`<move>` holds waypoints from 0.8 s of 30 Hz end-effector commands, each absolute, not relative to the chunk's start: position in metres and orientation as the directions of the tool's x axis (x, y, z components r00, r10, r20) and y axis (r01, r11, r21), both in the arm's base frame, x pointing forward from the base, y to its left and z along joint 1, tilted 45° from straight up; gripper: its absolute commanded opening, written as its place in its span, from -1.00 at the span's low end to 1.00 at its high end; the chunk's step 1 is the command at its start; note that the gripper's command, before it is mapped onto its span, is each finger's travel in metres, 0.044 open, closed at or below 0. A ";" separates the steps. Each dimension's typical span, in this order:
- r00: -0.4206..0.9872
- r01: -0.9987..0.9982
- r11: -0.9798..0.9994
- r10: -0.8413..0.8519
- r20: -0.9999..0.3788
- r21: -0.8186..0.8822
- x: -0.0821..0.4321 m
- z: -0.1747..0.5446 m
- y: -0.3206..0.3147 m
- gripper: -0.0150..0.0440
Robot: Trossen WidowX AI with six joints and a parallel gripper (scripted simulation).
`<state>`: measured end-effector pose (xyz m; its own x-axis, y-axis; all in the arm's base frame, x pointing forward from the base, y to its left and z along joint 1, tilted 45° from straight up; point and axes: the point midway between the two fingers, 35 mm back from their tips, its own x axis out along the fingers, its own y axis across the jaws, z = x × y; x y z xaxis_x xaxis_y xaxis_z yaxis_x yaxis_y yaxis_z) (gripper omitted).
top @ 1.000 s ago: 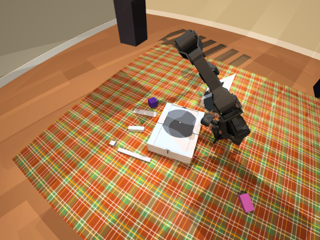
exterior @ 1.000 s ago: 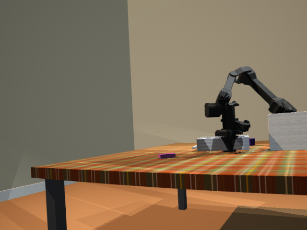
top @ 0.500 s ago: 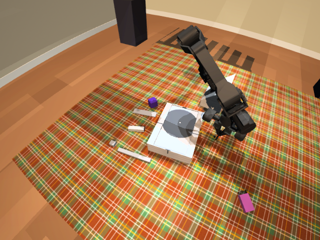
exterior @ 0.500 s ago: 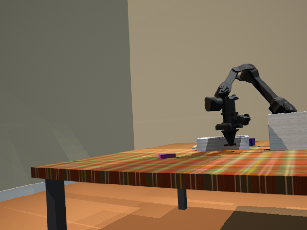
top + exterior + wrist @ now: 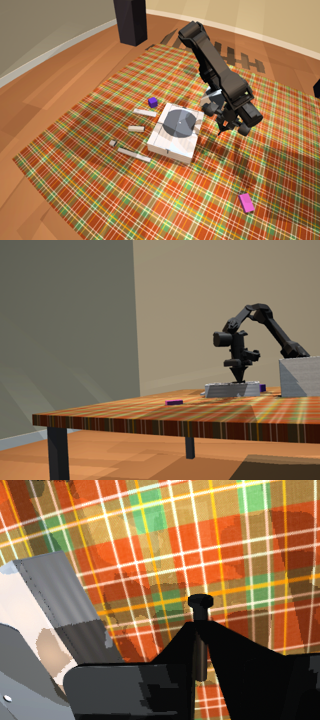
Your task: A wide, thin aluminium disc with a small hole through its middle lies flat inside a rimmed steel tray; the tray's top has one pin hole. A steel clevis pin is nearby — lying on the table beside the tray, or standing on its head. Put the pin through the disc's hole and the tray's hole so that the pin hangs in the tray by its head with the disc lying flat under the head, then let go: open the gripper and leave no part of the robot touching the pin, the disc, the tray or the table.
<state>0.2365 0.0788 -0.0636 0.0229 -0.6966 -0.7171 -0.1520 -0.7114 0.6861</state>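
The grey disc (image 5: 173, 129) (image 5: 22, 672) lies flat inside the rimmed tray (image 5: 170, 154) (image 5: 219, 391) (image 5: 62, 592). Its small middle hole shows as a light dot in the top view and the wrist view. My gripper (image 5: 219, 134) (image 5: 240, 382) (image 5: 199, 628) is shut on the dark clevis pin (image 5: 200, 601). The fingers grip the shank just by the head; the head sticks out beyond the tips and the shank runs back between them. The pin looks roughly level. The fingertips are off the table, beside the tray at about its top's height. The tray's pin hole cannot be made out separately.
A purple cube (image 5: 152, 102) (image 5: 262, 388) and pale bars (image 5: 144, 112) (image 5: 136, 128) (image 5: 133, 155) lie on the tray's far side from the gripper, with a small pale block (image 5: 112, 142). A pink block (image 5: 246, 202) (image 5: 173, 402) lies apart. A pale box (image 5: 297, 379) stands under the arm's base.
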 end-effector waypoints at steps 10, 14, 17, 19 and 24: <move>0.024 -0.160 -0.717 -0.690 -0.723 0.679 0.231 -0.062 0.077 -0.49; 0.024 -0.162 -0.716 -0.690 -0.723 0.679 0.232 -0.066 0.073 -0.49; 0.024 -0.163 -0.716 -0.691 -0.723 0.679 0.232 -0.070 0.069 -0.49; 0.024 -0.164 -0.716 -0.691 -0.723 0.679 0.232 -0.072 0.067 -0.49; 0.024 -0.165 -0.716 -0.691 -0.723 0.679 0.232 -0.078 0.061 -0.49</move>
